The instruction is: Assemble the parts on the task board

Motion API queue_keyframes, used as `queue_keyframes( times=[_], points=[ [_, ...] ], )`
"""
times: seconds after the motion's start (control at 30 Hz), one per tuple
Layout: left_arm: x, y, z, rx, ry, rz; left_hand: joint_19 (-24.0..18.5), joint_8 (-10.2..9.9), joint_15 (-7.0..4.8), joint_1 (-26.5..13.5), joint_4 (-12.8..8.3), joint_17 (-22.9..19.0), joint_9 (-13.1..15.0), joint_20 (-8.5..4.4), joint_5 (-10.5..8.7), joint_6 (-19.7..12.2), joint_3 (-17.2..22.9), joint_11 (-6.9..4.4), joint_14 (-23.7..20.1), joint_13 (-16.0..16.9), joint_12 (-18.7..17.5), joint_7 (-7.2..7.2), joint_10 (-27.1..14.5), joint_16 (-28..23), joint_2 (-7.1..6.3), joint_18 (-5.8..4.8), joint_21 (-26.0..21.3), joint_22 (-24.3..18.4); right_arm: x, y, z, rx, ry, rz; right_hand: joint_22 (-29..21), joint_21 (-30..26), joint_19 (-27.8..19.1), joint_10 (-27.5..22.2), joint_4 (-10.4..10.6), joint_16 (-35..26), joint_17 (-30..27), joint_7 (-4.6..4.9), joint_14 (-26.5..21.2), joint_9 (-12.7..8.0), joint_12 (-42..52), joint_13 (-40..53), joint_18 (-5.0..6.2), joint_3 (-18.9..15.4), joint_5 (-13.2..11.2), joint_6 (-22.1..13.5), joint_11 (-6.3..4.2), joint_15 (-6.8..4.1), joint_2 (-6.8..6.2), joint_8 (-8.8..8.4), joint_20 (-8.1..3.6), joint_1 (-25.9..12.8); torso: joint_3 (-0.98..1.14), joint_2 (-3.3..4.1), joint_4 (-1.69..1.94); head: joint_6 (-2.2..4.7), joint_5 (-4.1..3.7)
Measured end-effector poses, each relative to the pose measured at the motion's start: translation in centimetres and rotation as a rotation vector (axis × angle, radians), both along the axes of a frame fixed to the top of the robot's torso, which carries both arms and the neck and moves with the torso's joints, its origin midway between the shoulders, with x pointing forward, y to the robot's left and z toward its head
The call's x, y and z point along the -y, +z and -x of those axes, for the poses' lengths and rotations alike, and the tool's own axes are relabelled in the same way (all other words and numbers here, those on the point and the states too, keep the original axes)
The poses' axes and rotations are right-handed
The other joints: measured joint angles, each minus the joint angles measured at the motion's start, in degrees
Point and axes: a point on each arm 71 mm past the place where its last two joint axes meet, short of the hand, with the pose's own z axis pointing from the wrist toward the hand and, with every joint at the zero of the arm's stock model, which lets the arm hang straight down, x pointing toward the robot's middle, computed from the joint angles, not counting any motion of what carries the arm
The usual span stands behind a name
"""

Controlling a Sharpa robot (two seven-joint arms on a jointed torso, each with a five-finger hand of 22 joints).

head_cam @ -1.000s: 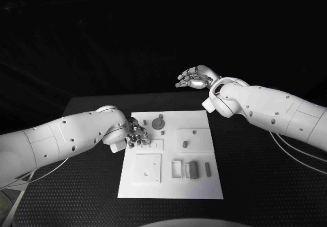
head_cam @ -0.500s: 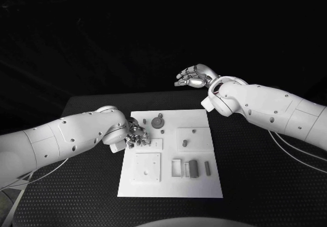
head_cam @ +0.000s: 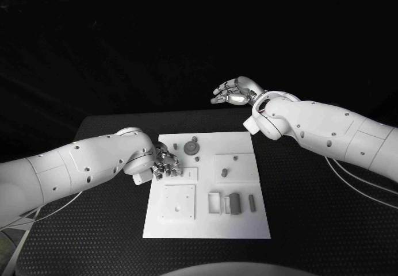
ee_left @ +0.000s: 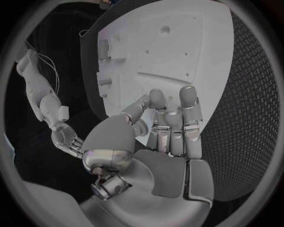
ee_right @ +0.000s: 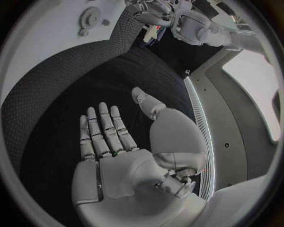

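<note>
The white task board (head_cam: pixel 207 227) lies in the middle of the black table. A grey gear (head_cam: pixel 191 149) and a small peg (head_cam: pixel 195 140) sit near its far edge. Two short pegs (head_cam: pixel 225 172) stand right of centre, and dark blocks (head_cam: pixel 234 203) lie near the front. My left hand (head_cam: pixel 166 165) rests on the board's left edge, fingers curled down with the thumb drawn in to them. In the left wrist view its fingers (ee_left: pixel 172 123) hide whatever lies under them on the board (ee_left: pixel 177 52). My right hand (head_cam: pixel 236 92) hangs raised beyond the table's far edge, palm (ee_right: pixel 112 156) flat and empty.
A raised square plate (head_cam: pixel 180 202) and a white block (head_cam: pixel 215 203) sit on the board's near half. Black textured table (head_cam: pixel 315 230) surrounds the board. The right wrist view catches the gear (ee_right: pixel 90 18) and my left hand (ee_right: pixel 151 12) far off.
My right hand has drifted slightly left behind the table. The left hand has stayed at the board's left edge.
</note>
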Motion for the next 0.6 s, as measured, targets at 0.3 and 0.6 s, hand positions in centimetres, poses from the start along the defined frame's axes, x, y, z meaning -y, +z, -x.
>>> queue_keyframes(
  times=[0.3,0.6],
  points=[
    [0.16,-0.02,0.07,-0.006,-0.008,-0.001,0.01,-0.02,0.0,-0.26,0.05,-0.81,0.0,-0.01,1.63,0.0,0.06,-0.01,0.0,-0.01,0.0,0.0,-0.01,0.73,0.19,0.0,0.0,0.0,-0.14,-0.02,-0.02,-0.002,0.003,0.0,0.06,0.0,0.0,0.0,0.0,-0.22,0.0,0.0,0.0,0.0,0.0,-0.17,0.0,0.0,0.0,0.0,0.0,0.0,0.0,0.0,0.0,0.0,-0.01,-0.01,0.01,-0.11,-0.04],
    [0.21,-0.02,0.06,-0.005,-0.009,-0.002,0.02,-0.14,-0.16,-1.15,0.06,-1.16,2.9,-0.01,2.09,0.0,0.07,-0.01,-0.16,-0.01,0.0,0.0,-0.01,0.97,-0.04,0.0,0.0,0.04,-0.27,-0.04,-0.03,-0.004,0.007,-0.001,0.19,0.0,0.0,0.0,0.0,-0.22,-0.05,0.0,0.0,-0.05,-0.2,-0.36,0.01,0.0,0.0,0.0,0.0,0.0,0.0,0.28,0.0,0.0,-0.01,0.01,0.01,-0.13,-0.08]
  ],
)
